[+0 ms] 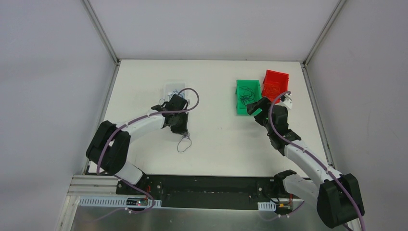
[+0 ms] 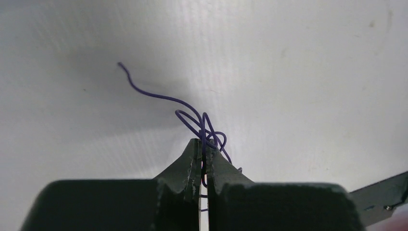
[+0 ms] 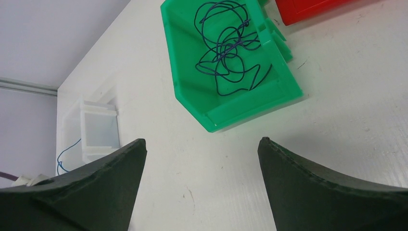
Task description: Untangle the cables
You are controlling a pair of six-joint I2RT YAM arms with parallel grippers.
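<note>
Over on the left half of the table [image 1: 216, 144], the left arm [image 1: 139, 122] stretches forward with its wrist bent down, and the left gripper [image 2: 202, 153] is pinched tight on a thin purple-blue wire [image 2: 192, 108]. That wire curls in loops right at the fingertips, and its free end trails away up and to the left in the wrist view. The right arm [image 1: 303, 156] reaches toward the green bin [image 3: 226, 113], with the right gripper [image 3: 201, 141] spread wide, holding nothing, by the bin's near end. A tangle of dark cables [image 3: 226, 53] lies inside that bin, just beside the red bin [image 3: 308, 9].
</note>
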